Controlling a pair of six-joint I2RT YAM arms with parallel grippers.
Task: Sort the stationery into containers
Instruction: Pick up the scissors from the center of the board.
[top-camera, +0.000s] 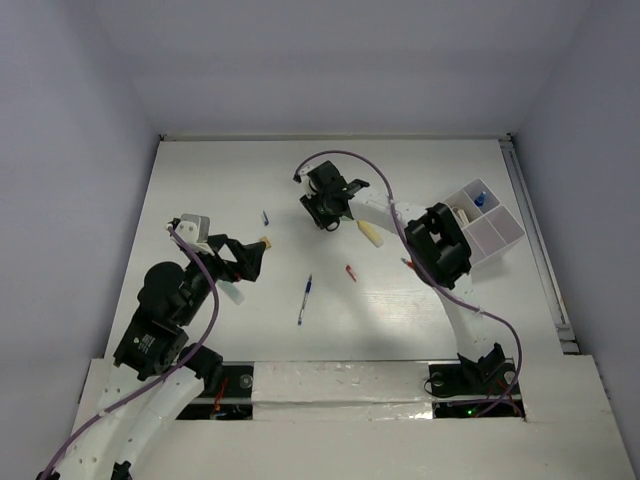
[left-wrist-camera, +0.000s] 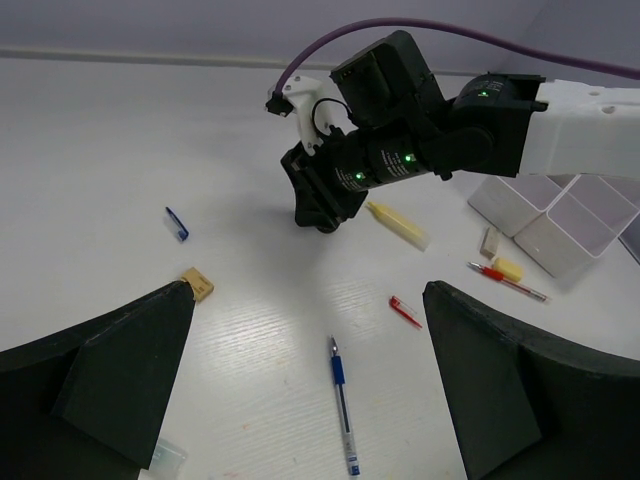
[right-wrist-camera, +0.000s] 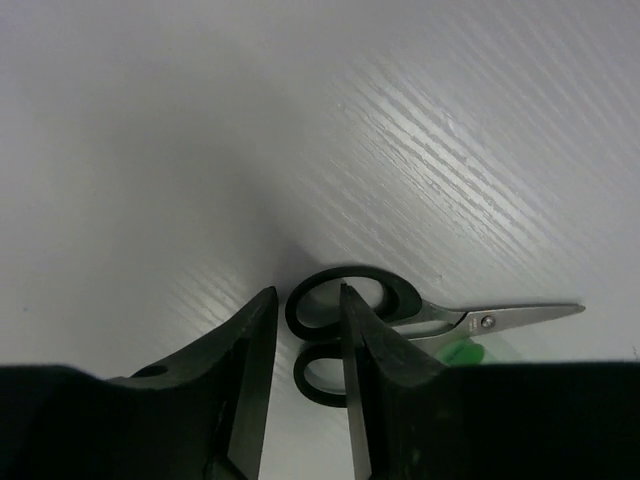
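The right claw (right-wrist-camera: 307, 290) hangs at the far middle of the table (top-camera: 220, 180), low over the scissors (right-wrist-camera: 408, 300), which lie flat there. Its jaws are only partly open and stand astride the rim of one handle loop. One finger is outside the loop and the other is over its hole. A thin strip of table shows between the outer finger and the rim, so we judge that nothing is gripped yet. The left claw (left-wrist-camera: 308, 290) is wide open and empty, over the near left part of the table.

The hold would be on a thin, round rim far from the blades. We think the scissors could turn in the jaws or hang down when lifted, and then slip out. The blades might also swing apart. The tray (top-camera: 500, 228) is well apart at the right edge, and its square cells look short for such a long thing, so it may catch on a wall. The marker (top-camera: 371, 233) lies just beside this claw, and a sideways move could push it.

In the top view the claw covers the scissors except for one handle loop. In the wrist view the lower loop is half hidden, and so is a green patch (right-wrist-camera: 462, 352) near the blades, which we cannot name.
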